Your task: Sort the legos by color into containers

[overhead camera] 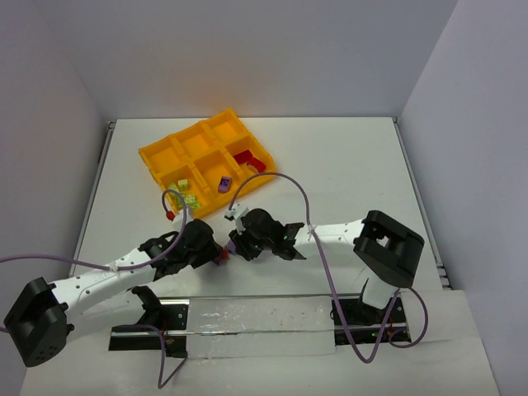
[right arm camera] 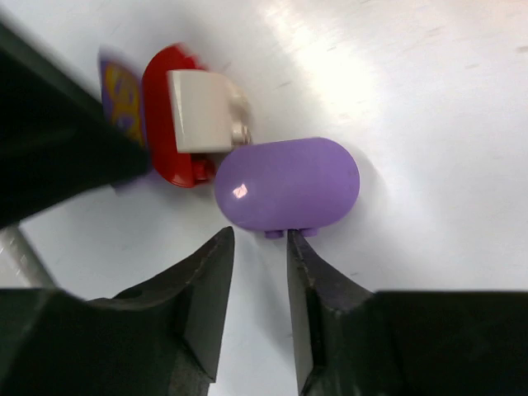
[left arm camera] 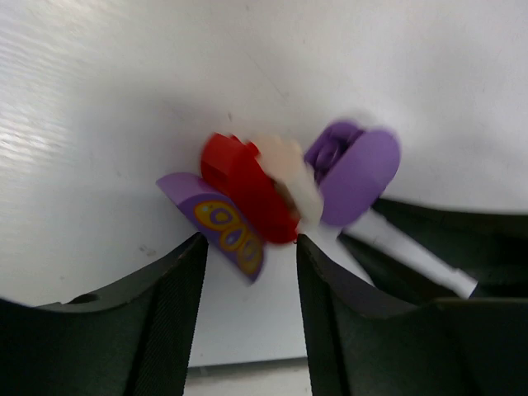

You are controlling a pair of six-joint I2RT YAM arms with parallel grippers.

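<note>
A small lego cluster lies on the white table between my two grippers (overhead camera: pixel 223 255). In the left wrist view it is a red piece (left arm camera: pixel 247 186), a purple printed tile (left arm camera: pixel 221 223), a white piece (left arm camera: pixel 289 169) and a rounded purple piece (left arm camera: pixel 359 169). My left gripper (left arm camera: pixel 249 247) is open, its jaws flanking the tile's lower tip. My right gripper (right arm camera: pixel 258 239) is slightly open just below the purple oval piece (right arm camera: pixel 287 183), one fingertip touching its studs. The orange-yellow tray (overhead camera: pixel 157 161) holds a red lego (overhead camera: pixel 247 161), a purple one (overhead camera: pixel 224 184) and yellow-green ones (overhead camera: pixel 189 195).
The tray stands at the back left of the table. Both arms lie across the near middle, fingertips almost meeting. Purple cables loop over the table by each arm. Grey walls bound the table on three sides.
</note>
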